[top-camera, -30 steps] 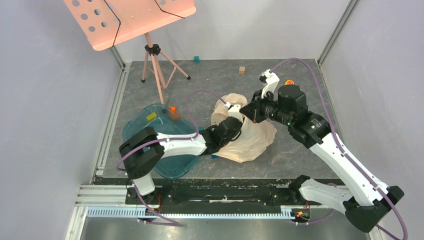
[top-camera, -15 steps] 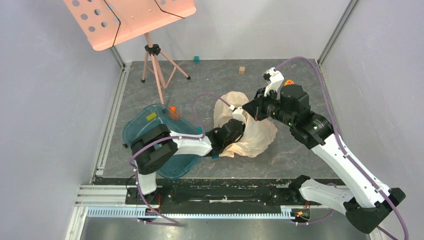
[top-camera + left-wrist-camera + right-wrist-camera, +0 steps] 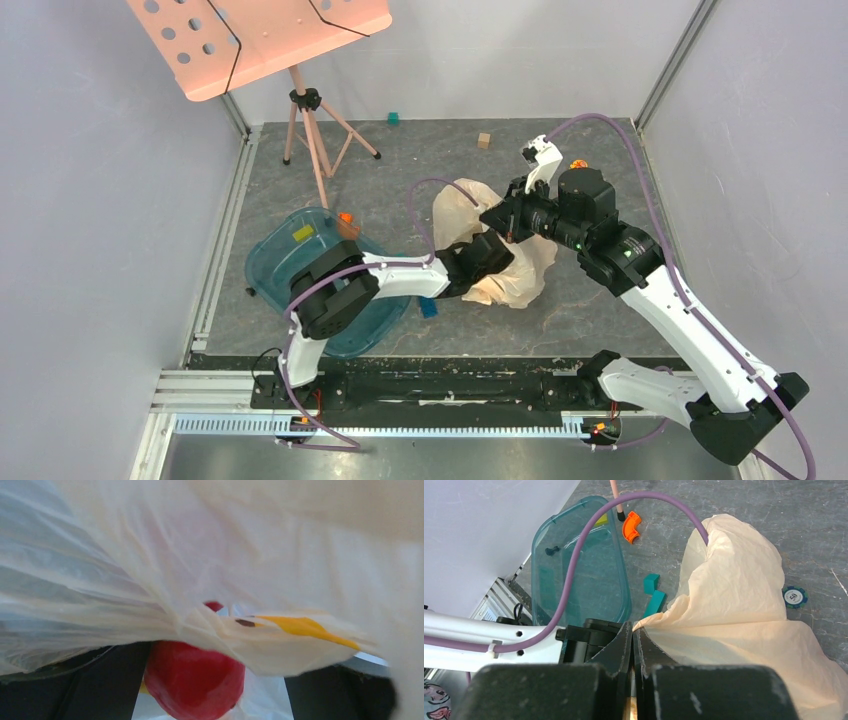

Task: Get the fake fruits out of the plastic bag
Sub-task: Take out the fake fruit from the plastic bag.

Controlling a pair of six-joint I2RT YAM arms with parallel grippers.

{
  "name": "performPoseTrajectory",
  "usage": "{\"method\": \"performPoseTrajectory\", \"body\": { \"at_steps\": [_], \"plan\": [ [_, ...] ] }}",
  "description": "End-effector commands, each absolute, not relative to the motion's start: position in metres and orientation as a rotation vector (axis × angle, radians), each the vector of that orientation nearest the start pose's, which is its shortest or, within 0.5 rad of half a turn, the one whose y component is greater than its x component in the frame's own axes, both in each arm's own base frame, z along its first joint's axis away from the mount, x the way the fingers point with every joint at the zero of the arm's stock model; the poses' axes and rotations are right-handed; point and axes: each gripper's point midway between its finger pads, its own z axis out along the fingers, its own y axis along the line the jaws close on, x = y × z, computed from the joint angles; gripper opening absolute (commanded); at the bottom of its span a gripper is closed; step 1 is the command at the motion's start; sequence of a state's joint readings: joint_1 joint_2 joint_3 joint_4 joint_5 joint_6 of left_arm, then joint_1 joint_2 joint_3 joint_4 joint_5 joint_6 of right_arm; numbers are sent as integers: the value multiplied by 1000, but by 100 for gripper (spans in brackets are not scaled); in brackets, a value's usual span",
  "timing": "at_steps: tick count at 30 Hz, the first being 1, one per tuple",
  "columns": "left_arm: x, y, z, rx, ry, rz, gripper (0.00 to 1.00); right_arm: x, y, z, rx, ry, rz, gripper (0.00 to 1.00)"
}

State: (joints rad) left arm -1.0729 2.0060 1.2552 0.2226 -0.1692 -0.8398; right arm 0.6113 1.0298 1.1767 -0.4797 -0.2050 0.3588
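The peach-beige plastic bag lies crumpled at the table's middle. My right gripper is shut on a pinch of its edge and holds it up from the right. My left gripper reaches into the bag from the left. In the left wrist view a glossy red fake fruit sits between the wide-open dark fingers, under a fold of the bag with a yellow fake banana peeking through. There is a gap on the fruit's right side. A sliver of more red shows above the fold.
A teal translucent tray lies left of the bag, under my left arm, with an orange piece at its far corner. Teal blocks and a chip flank the bag. A music stand, a teal cube and a wooden cube stand farther back.
My left gripper has opened wide and pushed farther right into the bag. The bag has bunched up and shifted slightly right. The right gripper keeps its pinch.
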Motion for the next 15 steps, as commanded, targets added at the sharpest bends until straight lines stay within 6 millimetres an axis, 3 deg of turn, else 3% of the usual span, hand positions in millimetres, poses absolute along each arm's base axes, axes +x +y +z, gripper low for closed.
{"method": "performPoseTrajectory", "body": {
  "at_steps": [1, 6, 15],
  "plan": [
    [265, -470, 32, 164, 2362, -741, 100, 238, 249, 359, -426, 1820, 955, 0],
    [274, -470, 18, 124, 2387, -662, 100, 233, 254, 357, -446, 1824, 983, 0],
    [273, -458, -8, 120, 2457, -545, 99, 227, 256, 357, -455, 1818, 996, 0]
  ]
}}
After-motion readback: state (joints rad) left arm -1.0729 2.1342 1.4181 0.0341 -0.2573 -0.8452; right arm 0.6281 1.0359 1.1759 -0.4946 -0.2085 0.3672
